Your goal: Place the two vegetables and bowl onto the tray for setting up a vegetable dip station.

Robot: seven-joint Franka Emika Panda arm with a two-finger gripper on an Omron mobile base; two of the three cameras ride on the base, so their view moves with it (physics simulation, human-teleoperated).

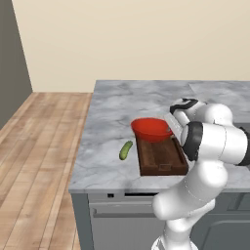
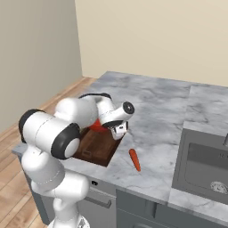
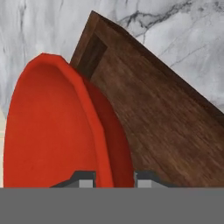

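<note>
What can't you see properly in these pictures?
- Bowl: mostly behind the arm in the right base view.
- Bowl underside: whether it touches the tray can't be told.
- Tray's near end: cut off in the hand view.
- Gripper: just its tips, pinching the bowl's rim.

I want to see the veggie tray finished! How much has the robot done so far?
Nothing sits on the tray yet. The end effector is shut on the red bowl by its rim, holding it over the tray's far end. The cucumber and carrot lie on the counter, one on each side of the tray.
</note>
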